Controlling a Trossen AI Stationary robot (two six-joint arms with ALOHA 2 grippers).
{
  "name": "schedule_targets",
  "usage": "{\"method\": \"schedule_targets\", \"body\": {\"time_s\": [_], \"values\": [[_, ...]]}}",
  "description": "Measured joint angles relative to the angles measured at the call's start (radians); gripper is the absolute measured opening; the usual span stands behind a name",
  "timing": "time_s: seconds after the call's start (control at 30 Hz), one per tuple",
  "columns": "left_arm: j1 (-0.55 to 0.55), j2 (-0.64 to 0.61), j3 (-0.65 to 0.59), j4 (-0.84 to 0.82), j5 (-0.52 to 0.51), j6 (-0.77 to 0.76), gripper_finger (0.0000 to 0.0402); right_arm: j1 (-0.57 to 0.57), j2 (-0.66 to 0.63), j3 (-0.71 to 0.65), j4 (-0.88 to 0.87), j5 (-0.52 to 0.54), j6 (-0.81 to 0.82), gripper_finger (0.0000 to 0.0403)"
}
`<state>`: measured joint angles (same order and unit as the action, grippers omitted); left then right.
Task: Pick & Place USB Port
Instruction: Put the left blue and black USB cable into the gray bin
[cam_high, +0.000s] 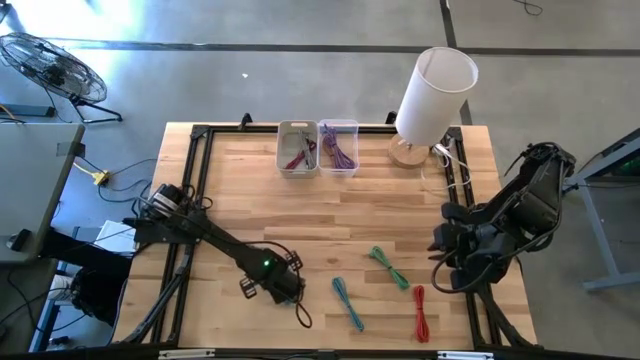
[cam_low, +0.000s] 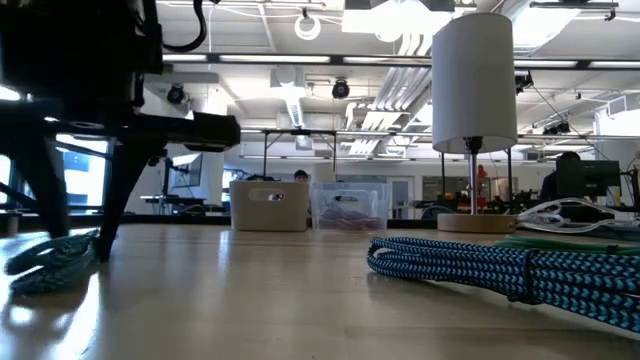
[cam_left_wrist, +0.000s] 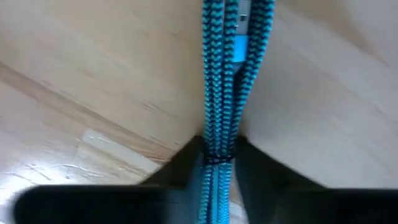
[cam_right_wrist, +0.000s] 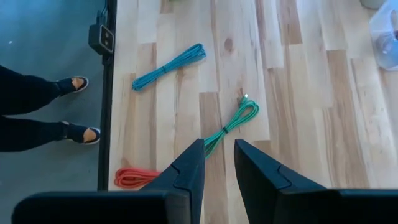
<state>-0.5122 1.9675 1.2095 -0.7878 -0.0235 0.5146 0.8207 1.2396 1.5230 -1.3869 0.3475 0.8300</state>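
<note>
A dark blue braided cable bundle (cam_left_wrist: 224, 74) lies on the table near its near edge (cam_high: 302, 316), and it shows at the left of the low view (cam_low: 50, 262). My left gripper (cam_left_wrist: 217, 157) is down on it, shut on the bundle (cam_high: 297, 298). My right gripper (cam_right_wrist: 219, 146) hangs above the table's right side (cam_high: 448, 262), open by a narrow gap and touching nothing. Light blue (cam_high: 348, 303), green (cam_high: 390, 267) and red (cam_high: 420, 312) cable bundles lie flat between the two arms. My left gripper pinches the dark blue cable bundle between its two fingers, several strands together (cam_left_wrist: 219, 146). The fingers come down from above and lie across the bundle. The bundle runs on beyond the fingers and lies on the table.
A white bin (cam_high: 297, 148) with a red cable and a clear bin (cam_high: 338, 145) with purple cables stand at the far edge. A white lamp (cam_high: 430, 95) stands to their right. A person's feet (cam_right_wrist: 78, 84) stand on the floor beside the table.
</note>
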Motion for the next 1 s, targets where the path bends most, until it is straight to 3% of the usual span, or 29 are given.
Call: {"method": "schedule_targets", "body": {"time_s": [0.03,0.1,0.4,0.73,1.0], "values": [[0.008,0.0,0.0,0.004,0.01,-0.007,0.0044,0.0,0.0,0.0,0.0,0.006,0.0,0.0078],[0.026,0.0,-0.001,0.003,0.057,-0.066,0.0021,0.0,0.0,0.0,0.0,0.01,0.0,0.0078],[0.089,-0.014,0.082,-0.12,0.036,-0.222,0.0021,0.0,0.0,0.0,0.0,0.01,0.002,0.0078],[0.213,-0.06,0.369,-0.463,-0.088,-0.417,0.002,0.011,0.0,0.0,0.0,0.019,-0.006,0.0078],[0.326,-0.185,0.606,-0.654,-0.289,-0.555,0.002,0.027,0.0,0.0,0.001,0.088,-0.058,0.0078]]}}
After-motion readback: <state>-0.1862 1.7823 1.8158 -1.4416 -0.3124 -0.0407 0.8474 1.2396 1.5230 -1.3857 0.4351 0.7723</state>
